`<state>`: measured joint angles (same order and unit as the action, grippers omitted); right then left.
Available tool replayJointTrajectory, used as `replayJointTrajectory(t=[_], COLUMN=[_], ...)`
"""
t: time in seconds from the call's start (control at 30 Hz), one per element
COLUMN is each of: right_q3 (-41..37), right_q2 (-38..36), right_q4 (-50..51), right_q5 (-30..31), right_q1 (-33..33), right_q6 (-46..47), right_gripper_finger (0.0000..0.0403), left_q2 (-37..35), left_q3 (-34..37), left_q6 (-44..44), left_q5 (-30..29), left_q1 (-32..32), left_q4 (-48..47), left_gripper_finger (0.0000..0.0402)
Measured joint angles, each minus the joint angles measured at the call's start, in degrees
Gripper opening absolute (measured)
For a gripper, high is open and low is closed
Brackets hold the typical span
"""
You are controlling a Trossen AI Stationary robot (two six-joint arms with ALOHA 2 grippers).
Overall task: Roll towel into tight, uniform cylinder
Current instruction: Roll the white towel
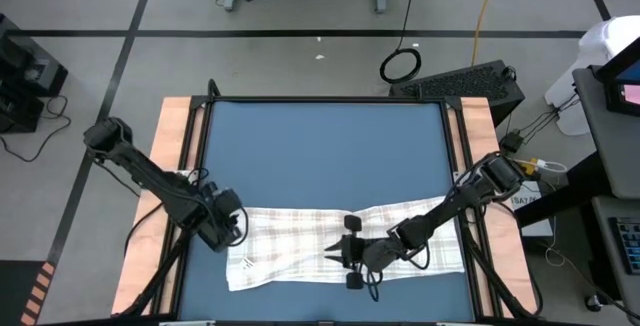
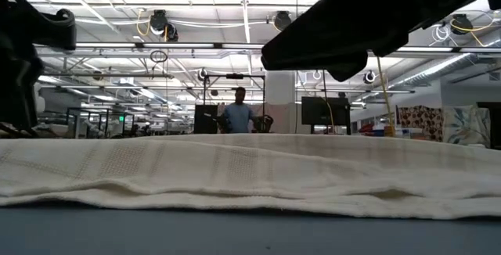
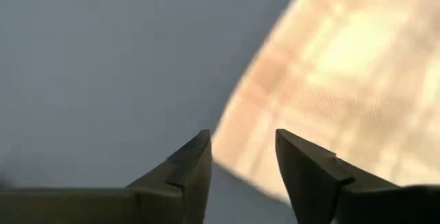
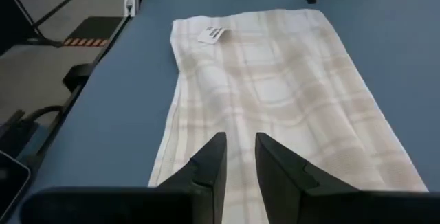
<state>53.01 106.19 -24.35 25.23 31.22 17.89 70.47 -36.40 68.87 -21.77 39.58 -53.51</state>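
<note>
Your towel (image 1: pixel 340 241) lies flat and stretched out along the near side of the blue mat (image 1: pixel 325 151). Your left gripper (image 3: pixel 242 165) is at the towel's left end, fingers spread a little, holding nothing. Your right gripper (image 4: pixel 239 157) hangs over the towel's middle, fingers close together with a small gap, pinching nothing.

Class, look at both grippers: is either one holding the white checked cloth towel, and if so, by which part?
Neither. The left gripper is open at the white checked cloth towel's end edge; the right gripper, narrowly open, sits above its middle, gripping nothing.
</note>
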Motion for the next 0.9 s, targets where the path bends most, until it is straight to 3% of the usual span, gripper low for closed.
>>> replayJointTrajectory(t=[0.13, 0.27, 0.43, 0.63, 0.9], right_q3=[0.0, 0.0, 0.0, 0.0, 0.0], right_q2=[0.0, 0.0, 0.0, 0.0, 0.0], right_q4=[0.5, 1.1, 1.7, 3.0, 2.9], right_q5=[-0.2, -0.2, -0.9, -3.0, -2.9], right_q1=[0.0, 0.0, 0.0, 0.0, -0.3], right_q6=[-2.3, -4.4, -5.3, -5.5, -5.6], right_gripper_finger=[0.0070, 0.0070, 0.0070, 0.0070, 0.0070], left_q2=[-1.4, -1.9, -1.9, -1.9, -1.9], left_q3=[0.8, 1.2, 4.1, 8.0, 8.9], left_q6=[-5.2, -8.2, -12.7, -15.3, -25.3], left_q5=[1.7, -1.2, 1.9, 2.1, 2.6], left_q1=[-0.9, -2.1, -2.8, -3.6, -3.6], left_q4=[-0.2, 0.2, 1.8, 4.0, 10.6], left_gripper_finger=[0.0216, 0.0260, 0.0282, 0.0275, 0.0190])
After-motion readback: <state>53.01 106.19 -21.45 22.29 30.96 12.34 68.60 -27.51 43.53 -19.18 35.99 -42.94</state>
